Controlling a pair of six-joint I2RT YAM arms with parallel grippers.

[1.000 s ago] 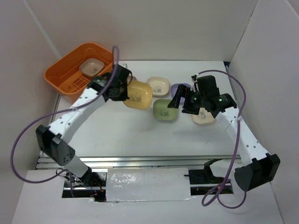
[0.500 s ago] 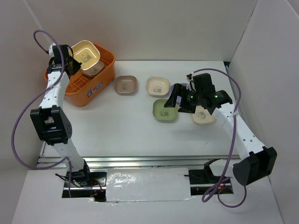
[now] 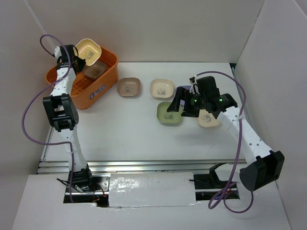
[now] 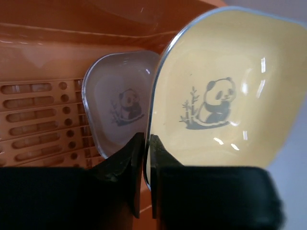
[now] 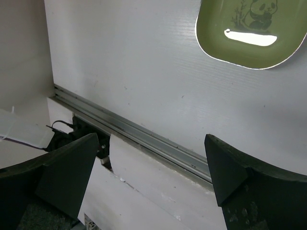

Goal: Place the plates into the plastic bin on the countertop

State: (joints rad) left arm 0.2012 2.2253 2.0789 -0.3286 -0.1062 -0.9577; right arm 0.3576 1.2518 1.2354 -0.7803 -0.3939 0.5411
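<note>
The white countertop (image 3: 134, 139) spread beneath both arms, with its metal rail (image 5: 144, 136) running below the right gripper's (image 5: 151, 165) wide-spread, empty jaws. The orange plastic bin (image 3: 103, 85) stood under the left gripper (image 4: 145, 143), its slotted floor showing to the left of those jaws in the wrist view. The left gripper (image 3: 76, 56) had its jaws pinched tight on the rim of 1 yellow panda-print plate (image 4: 225, 96), which it held tilted over the bin's far side (image 3: 88, 49). Just past those jaws, down inside the bin, 1 pale plate (image 4: 117, 103) with the same print lay flat (image 3: 94, 69). The right gripper (image 3: 180, 103) hung over the countertop with 1 green plate (image 5: 249, 36) just ahead of its fingertips (image 3: 169, 114). Between the 2 grippers, 1 brown plate (image 3: 129, 87) and 1 cream plate (image 3: 162, 88) sat apart on the countertop. Another cream plate (image 3: 209, 120) lay partly hidden under the right arm, behind its jaws.
</note>
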